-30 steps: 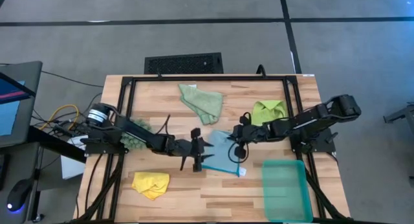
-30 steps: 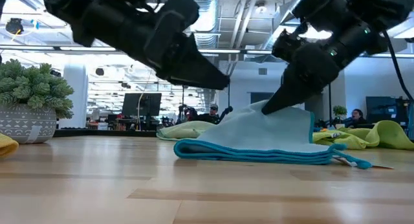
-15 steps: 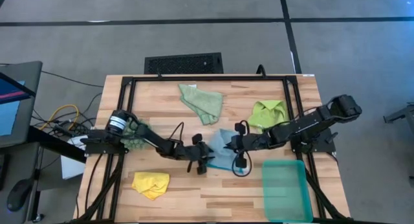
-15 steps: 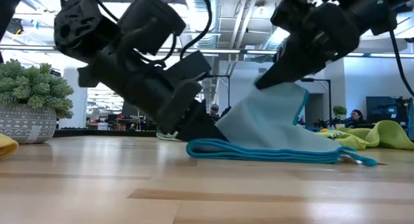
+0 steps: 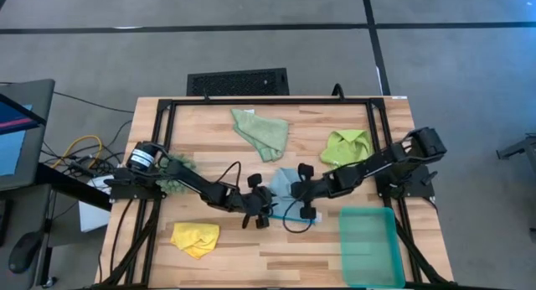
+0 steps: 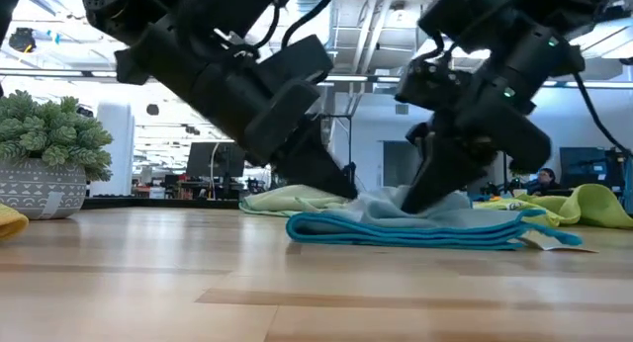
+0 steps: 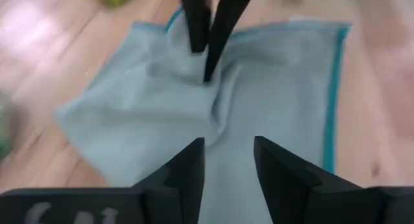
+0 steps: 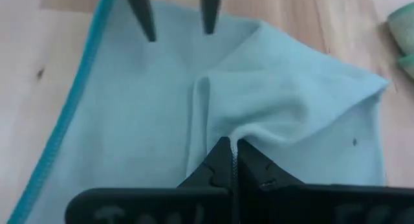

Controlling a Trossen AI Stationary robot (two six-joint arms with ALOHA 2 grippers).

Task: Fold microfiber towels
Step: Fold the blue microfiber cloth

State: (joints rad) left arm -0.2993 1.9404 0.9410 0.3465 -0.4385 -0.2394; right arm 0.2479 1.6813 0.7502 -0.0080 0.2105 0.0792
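The light blue microfiber towel [image 5: 283, 179] lies folded in layers mid-table, its teal-edged layers [image 6: 415, 228] flat on the wood. My right gripper [image 8: 231, 143] is shut on a raised ridge near the towel's middle. My left gripper [image 7: 229, 143] stands open over the towel's left part, slanting down, its fingers either side of a crease, facing the right gripper. A sage green towel [image 5: 261, 132], a lime green towel [image 5: 347, 146] and a yellow towel [image 5: 195, 238] lie crumpled on the table. My left gripper's fingertips [image 6: 341, 189] reach the towel's top layer from the left, slanting down; I cannot tell whether they touch it. My right gripper pinches a puckered fold [image 8: 220, 128] of the upper layer between its two fingers, slanting down from the right. The fold sits low on the layers beneath, and the towel rests on the table.
A teal tray [image 5: 368, 244] stands at the near right corner. A dark green fuzzy plant in a pot [image 6: 49, 134] stands at the left edge. A black frame [image 5: 268, 100] rims the table. Bare wood lies between the yellow towel and the tray.
My right gripper lifted a flap of the blue towel, carried it toward the table's near edge and brought it down onto the lower layers, so the raised flap now lies low. My left gripper moved down and toward the towel, tipping further downward.
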